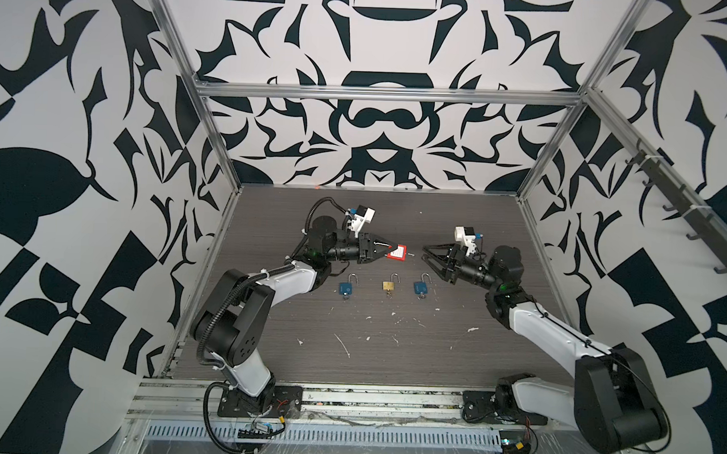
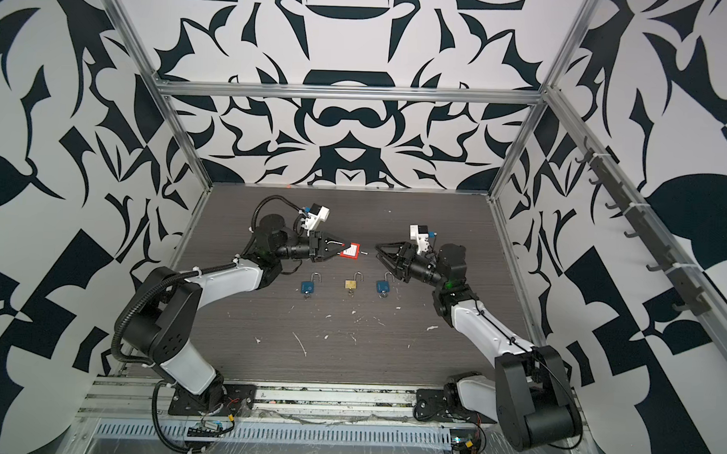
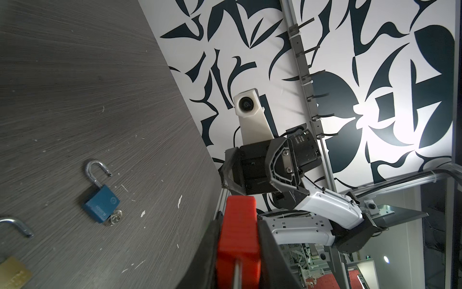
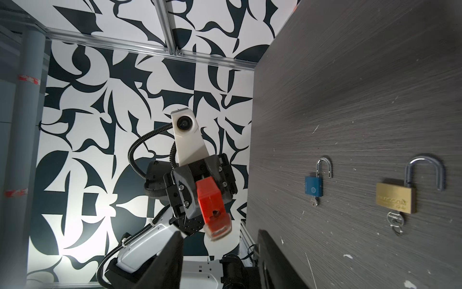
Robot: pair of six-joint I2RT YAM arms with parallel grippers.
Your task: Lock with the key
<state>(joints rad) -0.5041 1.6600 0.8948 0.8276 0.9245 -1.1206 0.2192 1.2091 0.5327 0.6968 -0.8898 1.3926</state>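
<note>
A red padlock (image 1: 397,252) (image 2: 349,251) with a white label hangs above the table's middle, clamped between the fingers of my left gripper (image 1: 390,250) (image 3: 238,250). A small silver key (image 1: 410,254) (image 2: 364,252) pokes out of the padlock's end, pointing at my right gripper (image 1: 425,256) (image 2: 377,254). That gripper stands open a short way off, touching neither. In the right wrist view the red padlock (image 4: 212,207) sits ahead of the spread fingers (image 4: 165,260), with nothing between them. Whether the padlock's shackle is closed is hidden.
Three open padlocks with keys in them lie in a row nearer the front: blue (image 1: 346,286), brass (image 1: 389,285), blue (image 1: 421,287). Patterned walls and aluminium posts enclose the table (image 1: 390,353). A hook rail (image 1: 687,206) runs along the right wall.
</note>
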